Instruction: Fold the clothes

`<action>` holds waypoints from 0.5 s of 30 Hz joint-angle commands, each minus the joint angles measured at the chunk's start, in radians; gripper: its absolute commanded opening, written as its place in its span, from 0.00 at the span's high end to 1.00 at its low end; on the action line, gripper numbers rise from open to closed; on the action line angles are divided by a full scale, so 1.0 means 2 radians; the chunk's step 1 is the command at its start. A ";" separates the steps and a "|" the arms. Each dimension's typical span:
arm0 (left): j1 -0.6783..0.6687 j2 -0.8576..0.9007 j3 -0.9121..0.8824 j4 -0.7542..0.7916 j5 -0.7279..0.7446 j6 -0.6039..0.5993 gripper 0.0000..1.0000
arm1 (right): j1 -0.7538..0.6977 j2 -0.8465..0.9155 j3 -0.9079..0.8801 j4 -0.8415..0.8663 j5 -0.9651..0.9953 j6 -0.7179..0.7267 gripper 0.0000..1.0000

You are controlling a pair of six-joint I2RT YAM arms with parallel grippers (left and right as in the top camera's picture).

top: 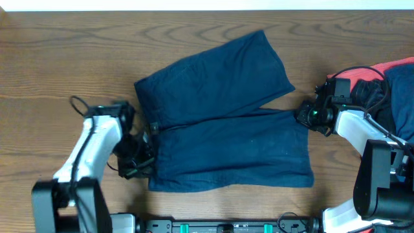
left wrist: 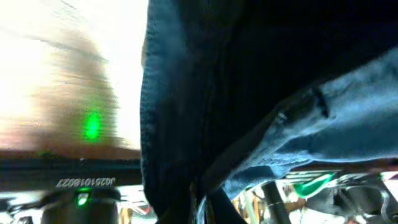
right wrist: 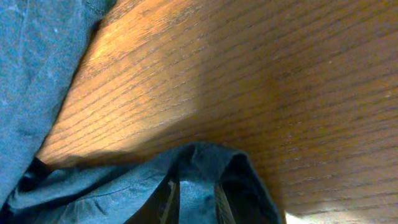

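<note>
The dark navy-blue shorts point(top: 226, 139) lie spread flat on the wooden table, waistband to the left and the two wide legs pointing right, the far leg angled up. My left gripper point(top: 146, 153) is at the near-left waistband corner and is shut on the fabric. In the left wrist view the shorts point(left wrist: 249, 81) fill most of the frame around the gripper point(left wrist: 202, 208). My right gripper point(top: 303, 115) is at the far corner of the near leg's hem. In the right wrist view its fingers point(right wrist: 196, 202) straddle a raised fold of the shorts point(right wrist: 37, 81).
A bright red cloth point(top: 398, 65), a black crinkled garment point(top: 370, 92) and another blue cloth point(top: 402, 97) are piled at the right edge behind the right arm. The table's far edge point(top: 207, 10) runs along the top. Bare wood point(right wrist: 261, 81) lies beside the hem.
</note>
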 commanded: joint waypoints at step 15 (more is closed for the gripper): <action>-0.020 -0.027 0.014 0.002 -0.024 -0.010 0.64 | -0.025 0.008 0.001 -0.004 -0.030 -0.043 0.56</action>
